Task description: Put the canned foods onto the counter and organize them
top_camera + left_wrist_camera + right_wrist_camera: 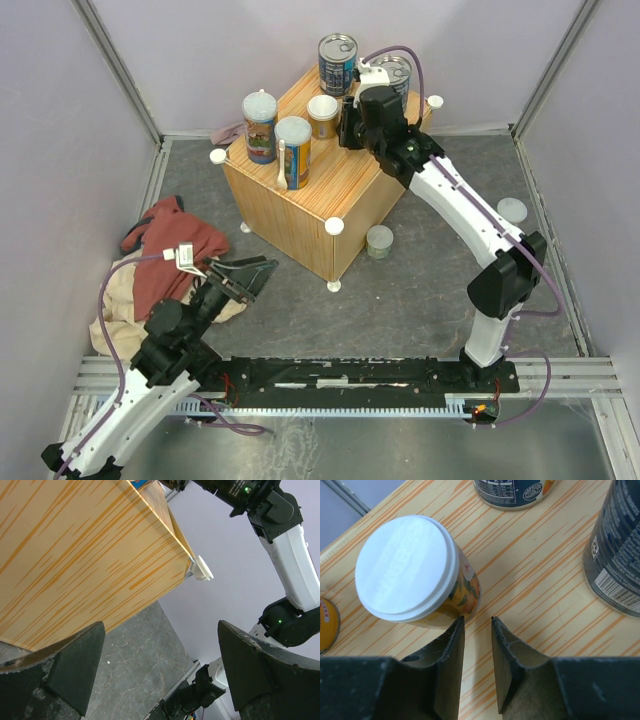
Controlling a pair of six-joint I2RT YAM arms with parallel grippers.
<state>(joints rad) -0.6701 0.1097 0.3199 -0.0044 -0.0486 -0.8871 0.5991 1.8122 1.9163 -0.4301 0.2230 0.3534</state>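
Observation:
The counter (330, 185) stands mid-table; its side fills the left wrist view (75, 555). On it stand two blue ring-pull cans (338, 62) (397, 70), two tall orange/blue cans (260, 125) (293, 150) and a short pale-lidded can (322, 115). Two more short cans sit on the floor (379, 240) (512, 210). My right gripper (348, 125) hovers over the counter top, jaws nearly shut and empty (477, 618), just right of the short can (407, 565). My left gripper (255, 275) is wide open and empty (160, 665), raised off the counter's front left.
Red cloth (170, 250) and beige cloth (115, 310) lie at the left by my left arm. A pinkish cloth (228, 132) lies behind the counter. White corner caps (334, 226) stick out from the counter. Walls enclose the table.

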